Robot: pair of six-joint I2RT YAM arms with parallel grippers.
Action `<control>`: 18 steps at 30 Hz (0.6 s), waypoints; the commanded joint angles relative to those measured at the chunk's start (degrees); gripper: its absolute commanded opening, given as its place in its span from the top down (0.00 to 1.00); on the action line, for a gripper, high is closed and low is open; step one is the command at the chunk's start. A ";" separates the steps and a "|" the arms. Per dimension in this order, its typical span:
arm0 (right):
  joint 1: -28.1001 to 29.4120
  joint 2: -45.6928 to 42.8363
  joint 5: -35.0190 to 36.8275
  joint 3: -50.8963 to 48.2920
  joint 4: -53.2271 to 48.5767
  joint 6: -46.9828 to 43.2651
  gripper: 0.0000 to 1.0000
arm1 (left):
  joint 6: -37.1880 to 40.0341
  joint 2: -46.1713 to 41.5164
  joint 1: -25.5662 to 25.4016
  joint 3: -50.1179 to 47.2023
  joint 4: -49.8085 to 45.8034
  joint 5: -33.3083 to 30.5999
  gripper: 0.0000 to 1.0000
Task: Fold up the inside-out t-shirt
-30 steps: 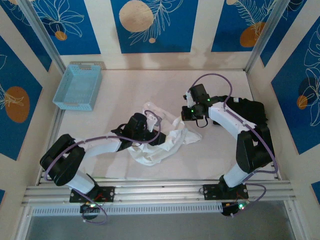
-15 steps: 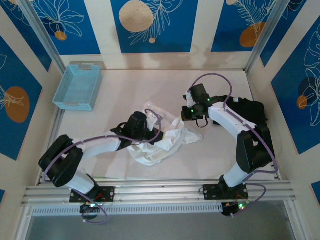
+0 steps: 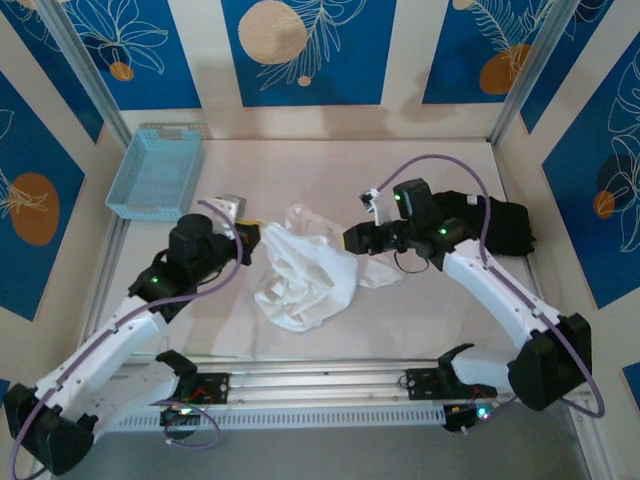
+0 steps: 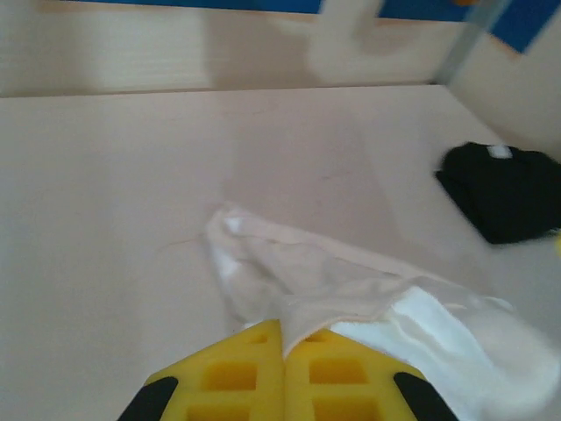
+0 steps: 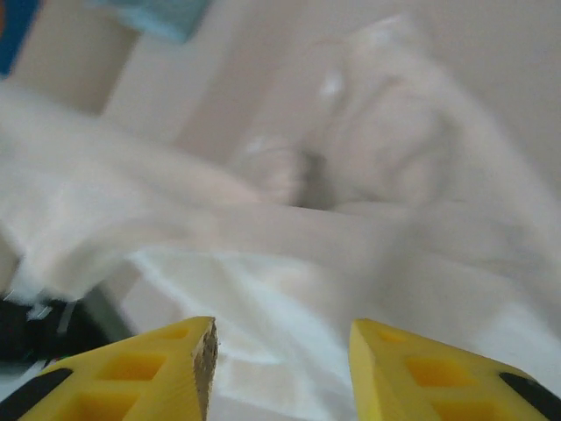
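The inside-out t-shirt [image 3: 305,268] is a crumpled white heap at the middle of the table. My left gripper [image 3: 249,244] is shut on its left edge and holds that edge up. In the left wrist view the yellow fingers [image 4: 237,373] press together on a cloth hem, and the t-shirt [image 4: 351,281] stretches away to the right. My right gripper [image 3: 350,240] is at the shirt's upper right side. Its jaws stand open in the right wrist view, where the right gripper [image 5: 280,338] hovers over the blurred white t-shirt [image 5: 351,237] with nothing between the fingers.
A black folded garment [image 3: 500,225] lies at the right, behind the right arm, and also shows as a black garment [image 4: 504,189] in the left wrist view. A light blue basket [image 3: 155,172] stands at the back left. Bare table lies behind the shirt.
The left gripper shut on the shirt's edge, and its arm drew back to the left, lifting the cloth. The right gripper opened, let go of the shirt and shifted left.
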 commanded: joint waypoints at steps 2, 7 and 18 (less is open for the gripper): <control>-2.25 5.61 17.64 -1.70 -4.13 2.45 0.52 | 2.21 -0.11 2.01 2.38 -6.29 -4.27 1.00; -3.39 16.11 23.88 -0.20 -5.59 3.45 0.47 | 3.12 -0.10 3.04 4.40 -7.13 -4.29 1.00; -5.88 19.33 27.21 -3.46 -10.09 6.37 0.45 | 3.94 -0.85 3.67 6.03 -8.48 -3.38 1.00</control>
